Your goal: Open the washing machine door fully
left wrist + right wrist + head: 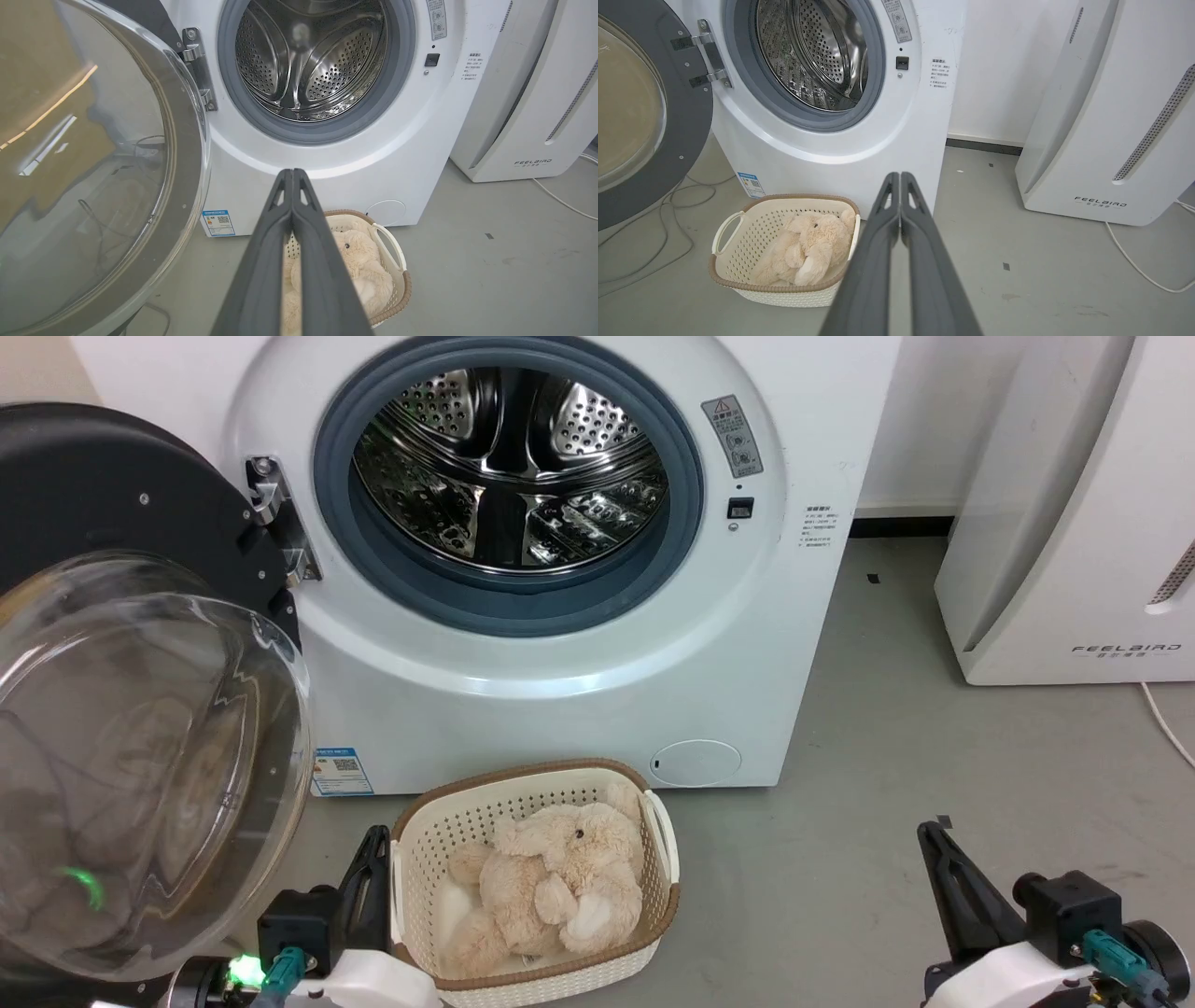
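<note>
The white washing machine (579,691) stands ahead with its steel drum mouth (509,467) uncovered. Its door (140,737) is swung out wide to the left on its hinge (275,518), the clear glass bowl bulging toward me and the black back behind it. The door (93,177) also looms at the left of the left wrist view, and the door (640,121) sits at the left edge of the right wrist view. My left gripper (292,173) is shut with nothing in it, low beside the door. My right gripper (900,176) is shut and empty, off to the right above the floor.
A cream basket (658,821) holding a beige plush toy (551,882) sits on the grey floor just before the machine. A white FEELBIRD appliance (1074,523) stands at the right with a white cable (1167,719). Dark cables (668,205) lie under the door.
</note>
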Controlling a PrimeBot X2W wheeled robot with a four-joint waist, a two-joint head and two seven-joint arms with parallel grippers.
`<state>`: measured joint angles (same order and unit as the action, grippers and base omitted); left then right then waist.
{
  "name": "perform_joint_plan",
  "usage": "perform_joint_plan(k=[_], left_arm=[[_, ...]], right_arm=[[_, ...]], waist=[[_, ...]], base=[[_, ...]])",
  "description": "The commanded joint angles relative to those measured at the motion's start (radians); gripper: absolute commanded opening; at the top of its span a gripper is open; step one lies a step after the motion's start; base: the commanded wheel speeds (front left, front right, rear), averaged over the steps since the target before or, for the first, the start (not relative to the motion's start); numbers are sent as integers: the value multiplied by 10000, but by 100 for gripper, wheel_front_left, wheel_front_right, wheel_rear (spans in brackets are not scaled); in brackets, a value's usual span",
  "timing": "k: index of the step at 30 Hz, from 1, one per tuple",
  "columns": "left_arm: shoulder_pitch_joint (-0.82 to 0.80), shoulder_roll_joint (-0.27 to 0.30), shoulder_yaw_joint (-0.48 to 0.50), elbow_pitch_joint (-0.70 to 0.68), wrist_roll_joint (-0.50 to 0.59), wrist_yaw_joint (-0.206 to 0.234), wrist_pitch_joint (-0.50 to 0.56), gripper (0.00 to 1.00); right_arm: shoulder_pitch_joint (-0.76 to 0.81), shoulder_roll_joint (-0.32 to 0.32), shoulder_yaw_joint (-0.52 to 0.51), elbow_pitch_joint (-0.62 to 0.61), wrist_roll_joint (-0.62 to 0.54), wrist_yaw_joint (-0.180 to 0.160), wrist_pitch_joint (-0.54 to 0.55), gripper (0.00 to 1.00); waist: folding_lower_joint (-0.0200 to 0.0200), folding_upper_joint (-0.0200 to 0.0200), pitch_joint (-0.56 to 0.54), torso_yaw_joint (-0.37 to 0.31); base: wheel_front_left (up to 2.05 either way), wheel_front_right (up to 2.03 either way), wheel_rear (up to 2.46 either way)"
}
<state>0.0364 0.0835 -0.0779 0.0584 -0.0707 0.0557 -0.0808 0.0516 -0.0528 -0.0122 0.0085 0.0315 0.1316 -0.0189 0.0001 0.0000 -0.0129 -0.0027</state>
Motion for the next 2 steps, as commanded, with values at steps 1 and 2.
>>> perform_joint_plan(k=[1, 2], left_arm=[[-173, -22, 89, -81, 93, -74, 55, 0], [-177, -30, 106, -93, 108, -86, 74, 0]], right_arm=[[-140, 18, 21, -47, -61, -6, 14, 0], [-149, 18, 24, -48, -67, -6, 18, 0]], waist=[[-1, 0, 5, 1], [-1, 0, 8, 2]], base=[[0, 0, 0], [0, 0, 0]])
